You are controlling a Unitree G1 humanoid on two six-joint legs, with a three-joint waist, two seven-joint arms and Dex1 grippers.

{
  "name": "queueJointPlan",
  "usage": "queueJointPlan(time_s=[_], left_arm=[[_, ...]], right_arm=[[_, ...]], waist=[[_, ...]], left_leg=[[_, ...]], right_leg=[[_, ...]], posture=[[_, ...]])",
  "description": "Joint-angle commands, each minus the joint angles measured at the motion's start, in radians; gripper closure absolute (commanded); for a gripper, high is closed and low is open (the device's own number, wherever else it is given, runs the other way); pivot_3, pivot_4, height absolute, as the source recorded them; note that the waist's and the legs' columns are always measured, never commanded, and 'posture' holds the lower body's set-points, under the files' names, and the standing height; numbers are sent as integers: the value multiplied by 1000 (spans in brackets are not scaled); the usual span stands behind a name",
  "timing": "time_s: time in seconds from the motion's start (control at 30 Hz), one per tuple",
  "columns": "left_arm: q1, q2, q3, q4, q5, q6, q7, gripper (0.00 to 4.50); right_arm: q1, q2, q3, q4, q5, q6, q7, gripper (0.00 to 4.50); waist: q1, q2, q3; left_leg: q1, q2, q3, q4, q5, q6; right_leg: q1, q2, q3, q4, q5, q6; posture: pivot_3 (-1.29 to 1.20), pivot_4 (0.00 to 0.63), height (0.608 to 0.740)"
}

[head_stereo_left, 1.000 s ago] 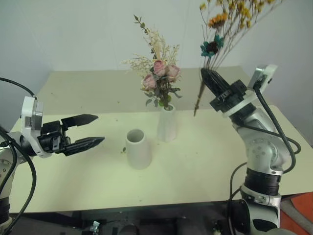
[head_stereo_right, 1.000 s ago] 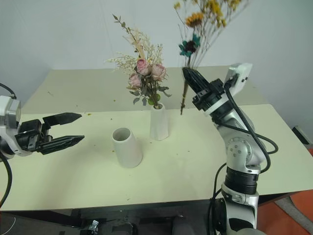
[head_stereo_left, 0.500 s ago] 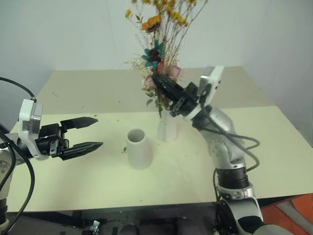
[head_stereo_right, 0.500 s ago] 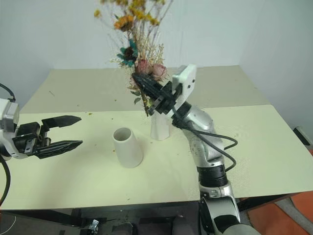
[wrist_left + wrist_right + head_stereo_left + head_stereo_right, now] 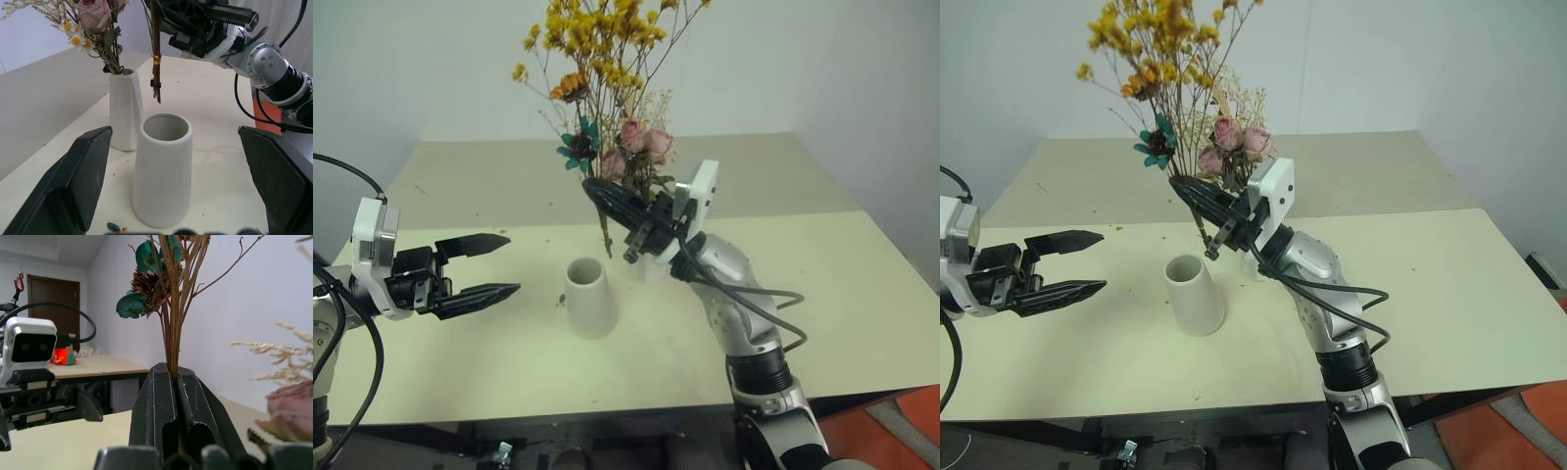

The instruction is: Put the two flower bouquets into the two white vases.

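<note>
My right gripper [image 5: 595, 191] is shut on the thin brown stems of the yellow dried-flower bouquet [image 5: 592, 39]. It holds them upright, and the stem ends [image 5: 157, 95] hang just above and slightly behind the mouth of the shorter, wider white vase [image 5: 590, 299]. The pink rose bouquet [image 5: 642, 138] stands in the taller white vase [image 5: 123, 110], which sits close behind my right arm and is partly hidden by it in the eye views. To the left of the short vase, my left gripper [image 5: 514, 262] hovers open and empty, pointing at it.
Both vases stand mid-table on the pale cream table [image 5: 862, 284]. Small plant crumbs lie scattered on it. A white wall rises behind the table's far edge. The table's front edge is near me.
My right gripper has carried the yellow bouquet leftward and slightly down, from right of the tall vase to above the short vase. The left gripper has stayed put.
</note>
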Motion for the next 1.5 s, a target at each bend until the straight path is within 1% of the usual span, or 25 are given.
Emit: queueJointPlan(time_s=[0.03,0.23,0.37,0.73,1.03,1.5], left_arm=[[-6,1,20,-25,-13,-26,6,0],[-8,1,16,-21,-11,-31,8,0],[-12,3,12,-15,-10,-36,8,0],[-7,8,16,-14,-9,-42,6,0],[-7,11,16,-12,-7,-42,5,0],[-17,10,8,-4,0,-46,11,0]], right_arm=[[-16,25,-5,-39,25,-24,-2,4486],[-12,58,-13,-53,83,14,-10,4486],[0,59,-3,-50,91,25,-5,4486],[64,66,35,26,28,-36,20,4486],[85,74,61,54,-4,-74,40,4486],[65,92,76,20,15,-78,49,4486]], waist=[[0,0,0],[0,0,0],[0,0,0],[0,0,0],[-1,0,0],[0,0,0]], left_leg=[[0,0,0,0,0,0],[0,0,0,0,0,0],[0,0,0,0,0,0],[0,0,0,0,0,0],[1,0,0,0,0,0],[1,1,0,0,0,0]], right_leg=[[0,0,0,0,0,0],[0,0,0,0,0,0],[0,0,0,0,0,0],[0,0,0,0,0,0],[0,0,0,1,-1,-1],[0,1,0,1,-1,-1]], posture=[[0,150,740],[0,150,740],[0,150,740],[0,150,740],[0,150,740],[0,150,740]])
